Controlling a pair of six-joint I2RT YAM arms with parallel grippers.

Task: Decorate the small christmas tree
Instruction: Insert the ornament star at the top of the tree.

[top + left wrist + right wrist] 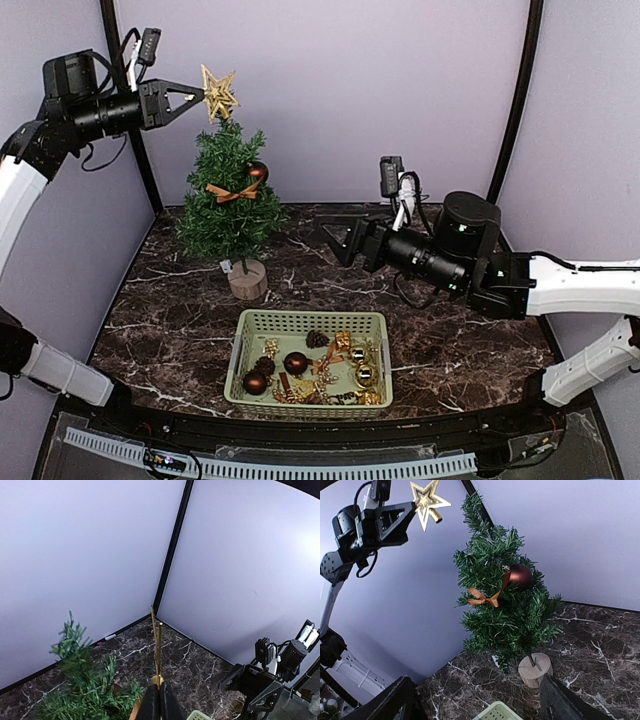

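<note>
The small christmas tree [228,200] stands at the back left of the marble table on a round wooden stump [247,280]. It carries a dark red bauble [258,171] and an orange bow [232,192]. My left gripper [198,94] is shut on a gold star [218,93], held just above and left of the tree's tip. In the left wrist view the star [157,645] shows edge-on, rising from the closed fingertips [150,702], with the tree [85,690] below left. My right gripper [340,243] is open and empty, right of the tree; its view shows the tree [505,605], bauble [521,575] and star [427,500].
A pale green basket [310,320] sits at the table's front centre, holding dark red balls, pine cones and several gold ornaments. Purple walls with black corner posts close in the back and sides. The basket's corner [497,712] shows between the right fingers.
</note>
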